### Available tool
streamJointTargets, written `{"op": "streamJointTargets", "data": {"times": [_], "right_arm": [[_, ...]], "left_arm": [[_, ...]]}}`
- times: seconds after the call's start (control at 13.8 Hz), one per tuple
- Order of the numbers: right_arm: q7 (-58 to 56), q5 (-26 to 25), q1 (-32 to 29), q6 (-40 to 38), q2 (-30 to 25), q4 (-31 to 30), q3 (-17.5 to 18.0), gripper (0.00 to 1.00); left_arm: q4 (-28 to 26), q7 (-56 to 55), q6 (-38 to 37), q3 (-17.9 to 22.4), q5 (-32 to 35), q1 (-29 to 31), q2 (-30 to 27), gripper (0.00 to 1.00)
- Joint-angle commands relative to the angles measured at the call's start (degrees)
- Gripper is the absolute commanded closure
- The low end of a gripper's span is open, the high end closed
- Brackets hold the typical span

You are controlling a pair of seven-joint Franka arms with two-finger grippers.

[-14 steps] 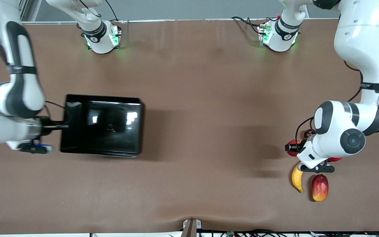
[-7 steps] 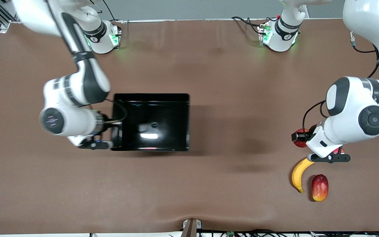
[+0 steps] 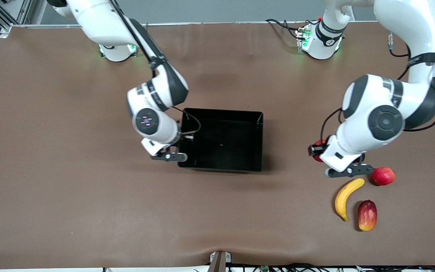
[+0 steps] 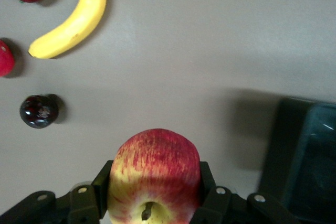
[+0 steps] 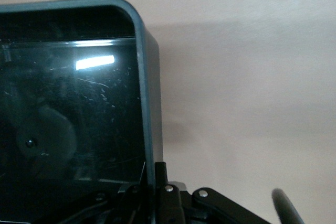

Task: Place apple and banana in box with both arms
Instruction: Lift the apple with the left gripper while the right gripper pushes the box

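Observation:
My right gripper (image 3: pixel 182 141) is shut on the wall of the black box (image 3: pixel 225 151), at the side toward the right arm's end; the box is empty and at the table's middle. In the right wrist view the fingers (image 5: pixel 176 195) pinch the box wall (image 5: pixel 149 103). My left gripper (image 3: pixel 316 151) is shut on the apple (image 3: pixel 318 144) and holds it over bare table between the box and the fruit group. In the left wrist view the red-and-yellow apple (image 4: pixel 155 174) sits between the fingers (image 4: pixel 102 182). The banana (image 3: pixel 346 197) lies on the table nearer the front camera; it also shows in the left wrist view (image 4: pixel 71 19).
A red-yellow mango (image 3: pixel 367 215) lies beside the banana. A plain red-pink fruit (image 3: pixel 383 176) lies beside the banana's upper end. A dark maroon fruit (image 4: pixel 39 111) shows only in the left wrist view. The box's corner (image 4: pixel 310 166) also shows there.
My right arm has carried the box from the right arm's end to the table's middle. My left gripper has risen with the apple and moved toward the box, uncovering the red-pink fruit.

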Motion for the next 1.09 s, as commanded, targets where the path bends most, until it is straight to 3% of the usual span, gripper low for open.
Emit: {"op": "streamJointTargets", "data": {"times": [0.0,0.07,0.15,0.29,0.51,0.73,0.94,1.02], "right_arm": [[5.54,1.73,2.29,4.91,2.42,1.01,-0.56,1.0],[7.4,1.73,2.91,5.71,2.69,1.01,-0.65,0.54],[8.37,1.56,2.31,5.29,2.34,1.1,-0.65,0.01],[7.85,1.29,1.52,2.93,1.64,2.93,-1.09,0.0],[7.94,0.59,-2.26,-11.28,-1.26,11.35,-1.44,0.0],[6.98,-1.42,-5.07,-21.66,-2.14,18.75,-5.21,0.0],[6.89,-15.8,-5.34,-34.93,-2.23,28.14,-6.45,0.0],[6.97,-16.89,-6.13,-37.76,-2.49,30.17,-6.89,0.0]], "left_arm": [[-0.25,-1.79,-0.55,0.24,0.87,-1.38,-0.27,1.0],[-0.25,-2.14,-0.38,0.24,0.87,-1.73,-0.27,1.0],[-0.25,-2.23,-0.2,0.15,0.87,-1.74,0.08,1.0],[-0.25,-2.32,0.15,0.15,0.61,-2.0,0.87,1.0],[-0.61,-2.5,2.87,0.15,0.08,-3.4,2.89,1.0],[-0.43,-8.72,6.03,0.15,0.52,-5.95,5.44,1.0],[-0.25,-9.97,7.8,0.15,0.17,-9.37,6.06,1.0],[-0.25,-9.88,8.23,0.15,0.25,-10.51,6.67,1.0]]}}
